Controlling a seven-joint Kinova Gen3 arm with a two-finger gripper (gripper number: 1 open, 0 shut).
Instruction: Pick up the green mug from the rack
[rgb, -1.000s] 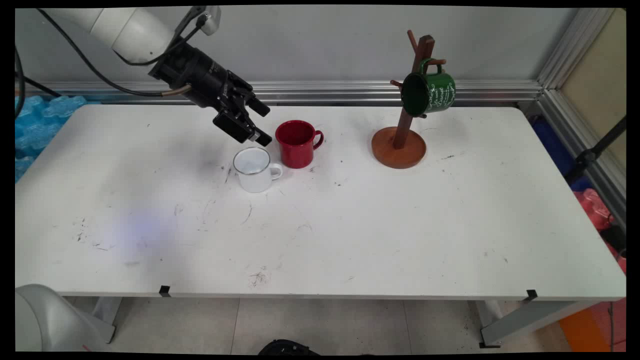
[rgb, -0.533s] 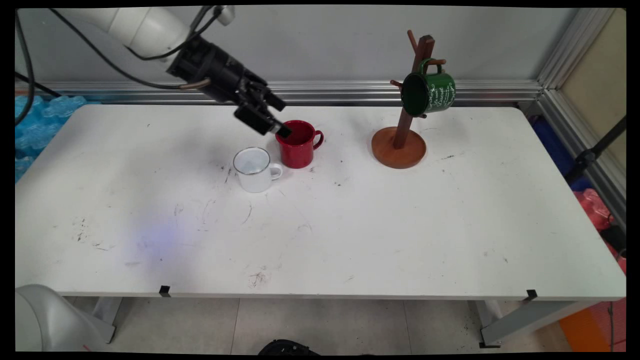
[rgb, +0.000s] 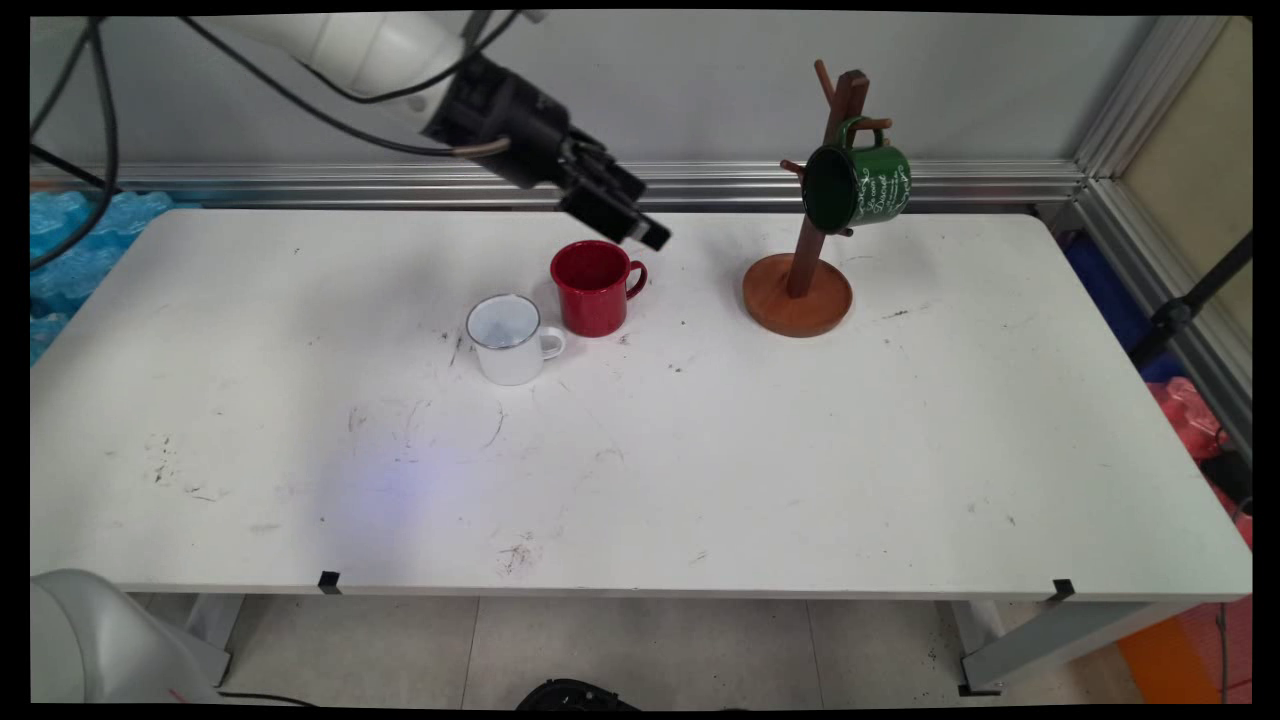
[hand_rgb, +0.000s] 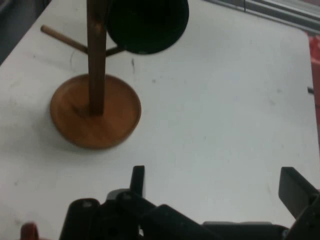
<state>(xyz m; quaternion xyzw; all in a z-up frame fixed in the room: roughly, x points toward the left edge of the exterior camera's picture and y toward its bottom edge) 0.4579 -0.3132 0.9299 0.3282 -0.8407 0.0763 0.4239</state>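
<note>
Gripper (rgb: 640, 232) hangs above the table (rgb: 700, 450), jaws spread wide, nothing between them. Half a second earlier it was over the red mug's (rgb: 594, 288) rim; a second earlier, over the white mug (rgb: 508, 340). It has since travelled toward 3 o'clock and now sits just off the red mug's handle at 1 o'clock. Both mugs stand upright, unmoved, white one at the red's 8 o'clock. Wooden mug tree (rgb: 808, 250) stands well off at 3 o'clock, green mug (rgb: 858, 186) hung on a peg.
</note>
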